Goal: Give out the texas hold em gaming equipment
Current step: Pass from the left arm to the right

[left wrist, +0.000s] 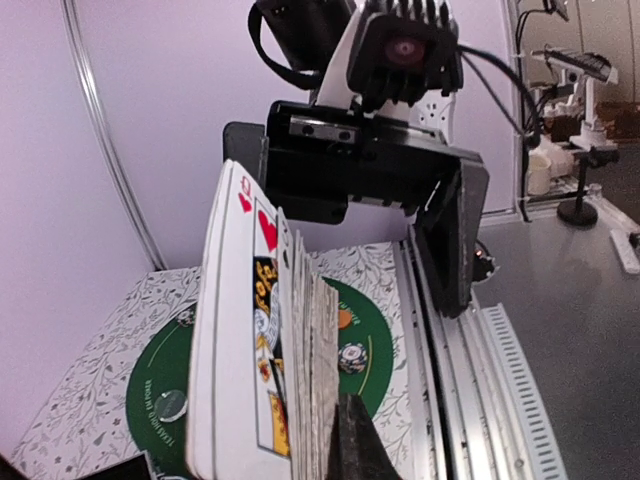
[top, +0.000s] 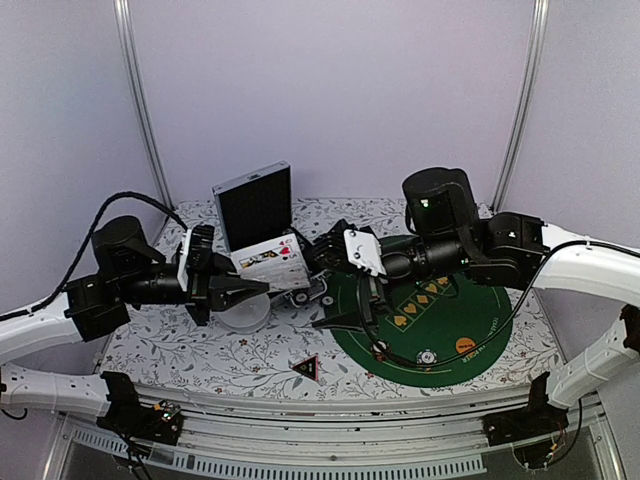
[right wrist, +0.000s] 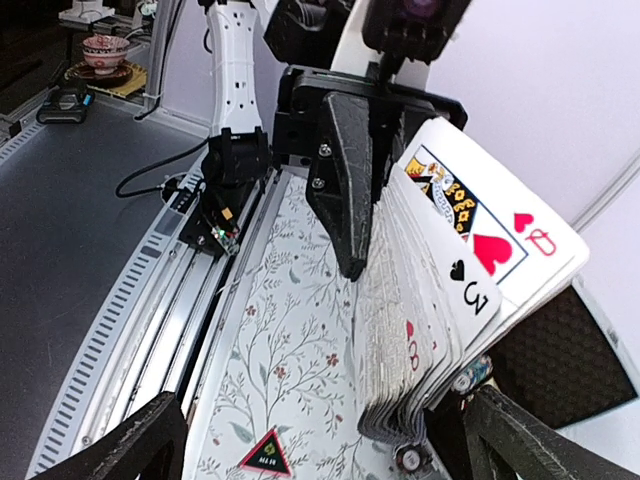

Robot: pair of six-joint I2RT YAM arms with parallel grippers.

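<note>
My left gripper is shut on a deck of playing cards, held on edge above the table with the queen of hearts facing out. In the left wrist view the deck fills the middle, and one black finger presses its right side. My right gripper stands open, its jaws wide on either side of the deck without touching it. A black red-edged triangle lies on the cloth near the front. An orange disc and a pale disc lie on the green felt mat. A striped chip rests on the mat.
A black box stands upright at the back, behind the deck. A white bowl sits under the left gripper, with more chips beside it. The table's metal rail runs along the front edge.
</note>
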